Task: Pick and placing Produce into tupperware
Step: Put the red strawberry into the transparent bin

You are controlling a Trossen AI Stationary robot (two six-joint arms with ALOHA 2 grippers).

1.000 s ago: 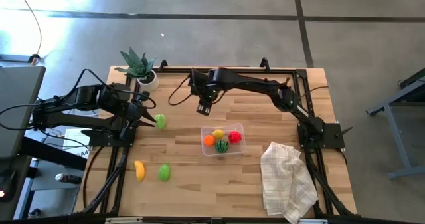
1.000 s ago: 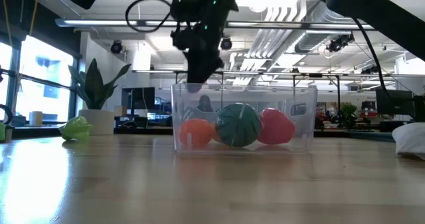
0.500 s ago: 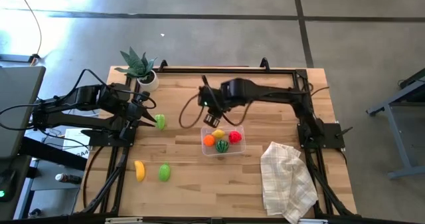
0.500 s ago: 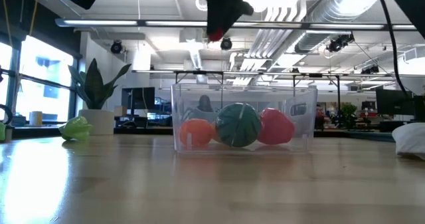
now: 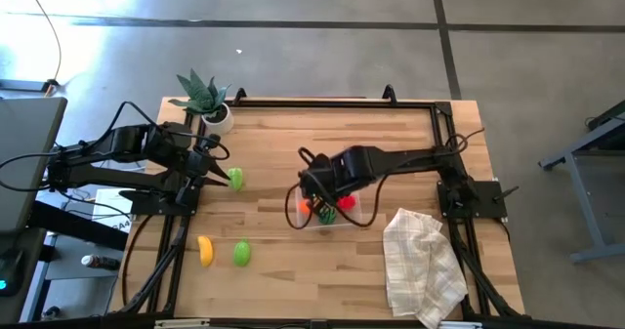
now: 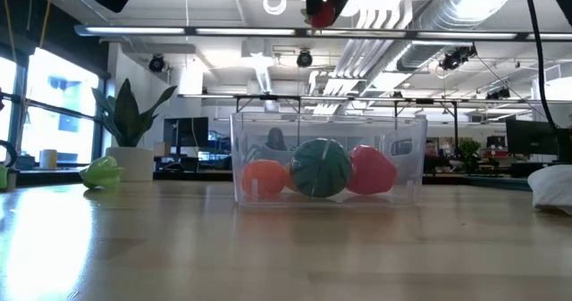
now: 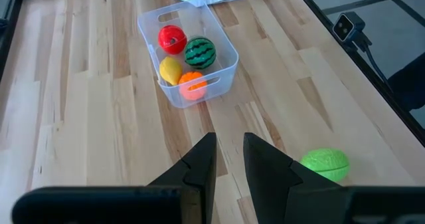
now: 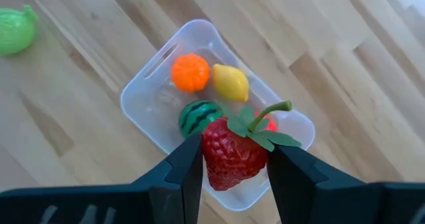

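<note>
The right pincer (image 8: 232, 159) hangs directly above the tupperware (image 5: 352, 215), its two fingers clamped on a red strawberry (image 8: 234, 156) with a green leafy cap and stem. In the low view the strawberry (image 6: 322, 15) shows well above the container's rim, not touching it. The tupperware (image 7: 219, 74), a clear rectangular box with rounded corners, stands near the middle of the wooden surface (image 5: 391, 139) and holds four pieces: an orange (image 8: 190, 73), a yellow lemon (image 8: 230, 82), a striped green watermelon (image 8: 197, 117) and a red pepper (image 7: 172, 38).

The left pincer (image 7: 229, 161) waits at the surface's left edge, its fingers a narrow gap apart and holding nothing, with a light green piece (image 7: 325, 165) lying just beside it. A yellow banana (image 5: 205, 250) and a second green piece (image 5: 241, 253) lie side by side near the front left. A potted plant (image 5: 205, 99) stands at the back left corner, and a white checked cloth (image 5: 422, 264) lies crumpled at the front right.
</note>
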